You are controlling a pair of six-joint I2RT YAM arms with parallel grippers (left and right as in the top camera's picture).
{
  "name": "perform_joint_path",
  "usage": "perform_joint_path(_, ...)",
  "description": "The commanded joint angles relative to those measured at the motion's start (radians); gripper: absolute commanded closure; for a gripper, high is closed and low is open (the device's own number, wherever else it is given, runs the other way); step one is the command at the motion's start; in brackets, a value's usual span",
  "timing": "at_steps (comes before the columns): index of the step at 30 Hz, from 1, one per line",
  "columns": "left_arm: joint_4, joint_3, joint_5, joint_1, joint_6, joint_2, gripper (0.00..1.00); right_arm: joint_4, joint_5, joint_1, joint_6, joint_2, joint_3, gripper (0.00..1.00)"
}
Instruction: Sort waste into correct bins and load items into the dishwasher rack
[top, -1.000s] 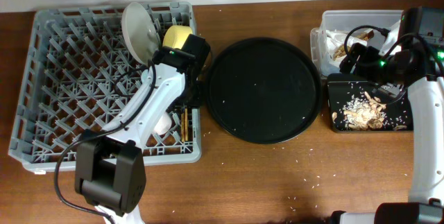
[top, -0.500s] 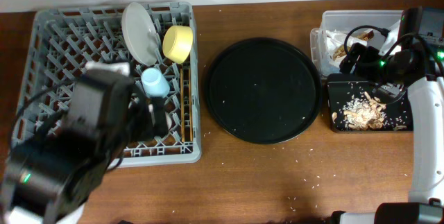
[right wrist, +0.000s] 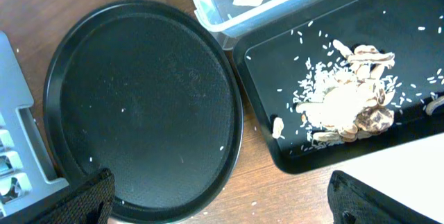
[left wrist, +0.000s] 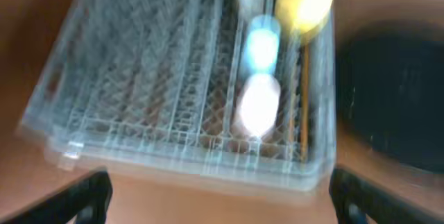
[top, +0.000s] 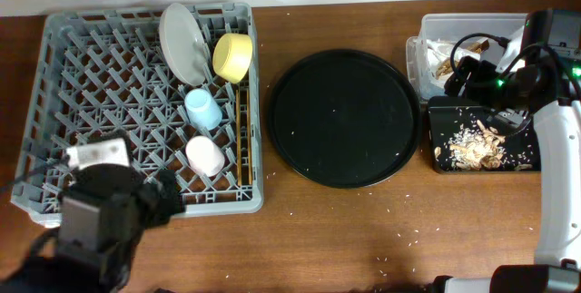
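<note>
Left gripper [left wrist: 222, 200] spread wide, dishwasher rack [left wrist: 152, 78] loaded

We find no readable text, label, brand, number or sign on anything in these three views.

Plastics on a wooden top
A matt large square grey plastic rack [top: 100, 93], a smooth, faintly glossy round black tray [top: 345, 116], a clear plastic tub [top: 458, 21], a wood-grain brown bench [top: 363, 239].

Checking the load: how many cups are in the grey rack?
2. The light blue cup sits in the grey pegged dishwasher rack in front of the white round plate; the pink cup sits just nearer the front edge. The left arm hides one corner.
</note>
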Motion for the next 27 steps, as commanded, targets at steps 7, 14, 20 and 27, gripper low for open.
perform_joint_path(7,1.118,-1.005,0.171,0.279,0.323,-0.442,0.01,-0.001,0.009,-0.004,0.007,0.003,0.002,0.02)
perform_joint_path(14,1.543,-1.384,0.168,0.347,0.394,-0.574,0.01,-0.001,0.009,-0.004,0.007,0.003,0.002,0.01)
perform_joint_path(20,1.360,-1.414,0.167,0.375,0.477,-0.770,0.01,-0.001,0.009,-0.004,0.007,0.003,0.002,0.02)
perform_joint_path(27,1.282,-1.413,0.179,0.375,0.477,-0.876,0.01,-0.001,0.009,-0.004,0.007,0.003,0.002,0.02)
